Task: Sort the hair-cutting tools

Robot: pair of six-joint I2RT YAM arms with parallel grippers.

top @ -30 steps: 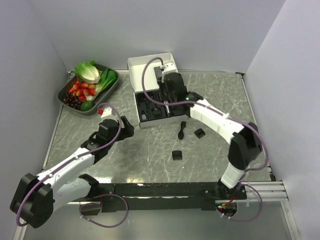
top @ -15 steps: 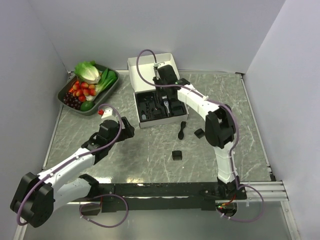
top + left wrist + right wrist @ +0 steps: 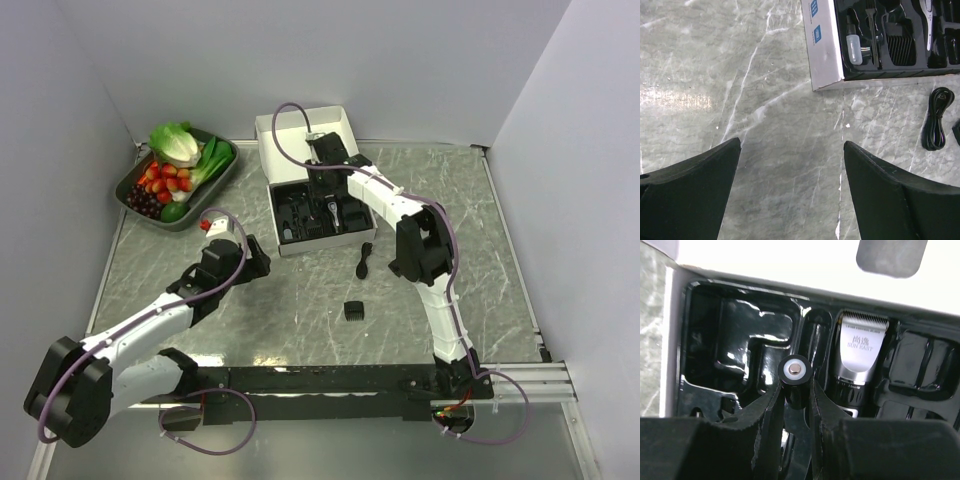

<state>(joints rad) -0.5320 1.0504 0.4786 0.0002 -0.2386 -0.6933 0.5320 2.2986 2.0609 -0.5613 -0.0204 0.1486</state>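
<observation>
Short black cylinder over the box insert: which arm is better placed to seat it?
Right. The right pincer grips the cylinder above the insert beside the clipper; the left pincer hangs open over the table, outside the box.

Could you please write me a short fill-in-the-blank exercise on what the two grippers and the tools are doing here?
1. The right gripper is ____ on the cylinder.
2. The left gripper is ____ and holds nothing.
3. The clipper lies in the white ____.
Missing words: shut; open; box.
</observation>
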